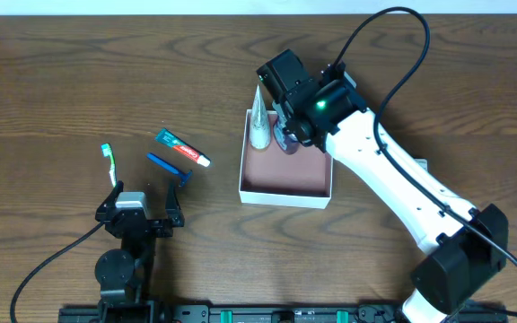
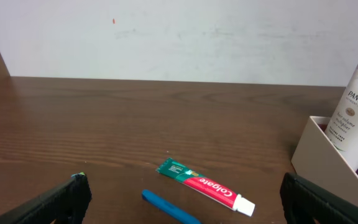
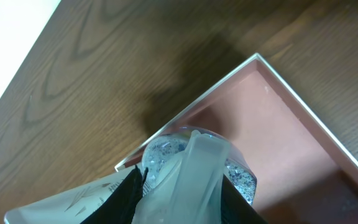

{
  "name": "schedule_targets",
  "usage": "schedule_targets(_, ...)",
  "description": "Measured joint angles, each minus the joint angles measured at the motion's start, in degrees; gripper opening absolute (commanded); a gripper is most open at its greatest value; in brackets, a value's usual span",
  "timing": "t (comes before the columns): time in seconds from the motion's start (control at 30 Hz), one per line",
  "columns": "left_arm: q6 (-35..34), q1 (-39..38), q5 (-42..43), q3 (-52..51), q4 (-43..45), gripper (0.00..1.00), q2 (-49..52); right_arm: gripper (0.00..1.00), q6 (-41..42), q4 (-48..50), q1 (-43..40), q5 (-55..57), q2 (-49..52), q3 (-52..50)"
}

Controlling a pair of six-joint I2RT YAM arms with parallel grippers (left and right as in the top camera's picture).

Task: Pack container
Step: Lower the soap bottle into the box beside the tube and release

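So the container (image 1: 290, 172) sits right of centre on the desk (image 1: 61, 81). It's a square, shallow white box with thin card walls and a pinkish-brown floor, and most of that floor is bare.

The right claw (image 1: 285, 135) hangs directly over the middle of the box's upper edge, so for that arm the container is straight down and the move is about as short as it gets. From its own camera the dark fingers (image 3: 129, 193) are clamped either side of a translucent cap on a clear bottle (image 3: 166, 150) with blue specks in it. I think it's some kind of gel, but the view is too close to be sure. A Pantene tube (image 1: 258, 124) leans against the left wall of the box, right beside that bottle.

The left claw (image 1: 144, 196) is down at the lower left of the frame, wide open with nothing in it. Just above it lie a Colgate toothpaste (image 1: 183, 149), a blue stick (image 1: 167, 167) and a toothbrush (image 1: 109, 163). The toothpaste lies diagonally, with its cap end pointing towards the box. The left arm is clearly nearer to those three, and for it the container lies off to the right.
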Motion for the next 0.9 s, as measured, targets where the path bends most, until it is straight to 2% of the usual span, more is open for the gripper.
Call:
schedule_targets(0.8, 0.0, 0.0, 0.0, 0.0, 0.0, 0.98, 0.0, 0.01, 1.0, 3.4, 0.4, 0.6, 6.0, 0.0)
schedule_targets(0.9, 0.0, 0.0, 0.0, 0.0, 0.0, 0.98, 0.0, 0.04, 1.0, 4.5, 0.7, 0.8, 6.0, 0.0)
